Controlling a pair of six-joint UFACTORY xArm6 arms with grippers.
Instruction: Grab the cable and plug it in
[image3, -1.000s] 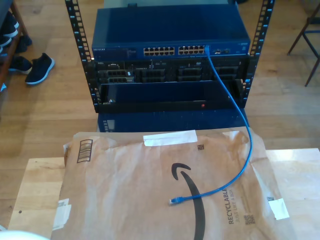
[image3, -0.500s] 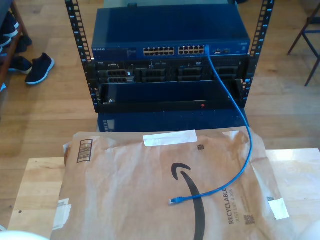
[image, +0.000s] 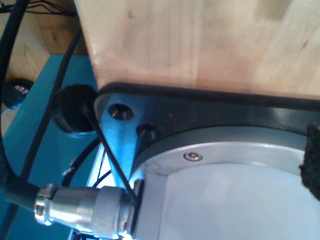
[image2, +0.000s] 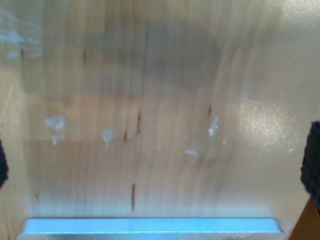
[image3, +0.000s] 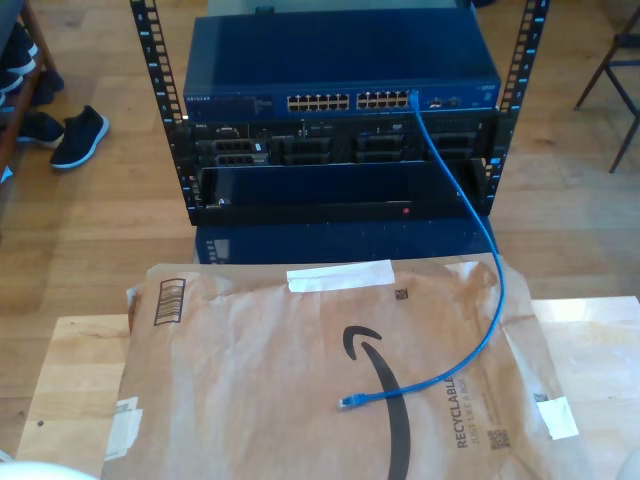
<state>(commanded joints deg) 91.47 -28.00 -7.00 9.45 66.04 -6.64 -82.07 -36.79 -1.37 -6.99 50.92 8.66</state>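
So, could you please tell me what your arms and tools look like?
An arm base is a white rounded shell with a silver ring, bolted on a black plate. A silver round connector carries a thick black cable into it. The tool finger pads are black, and one looks rough-textured.

Bright blue cable (image3: 478, 300) crosses brown paper (image3: 300, 390) with black print.

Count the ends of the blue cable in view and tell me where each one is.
2. One end of the blue cable is plugged into the blue switch in the rack; the other, the loose plug, lies on the brown paper sheet covering the table.
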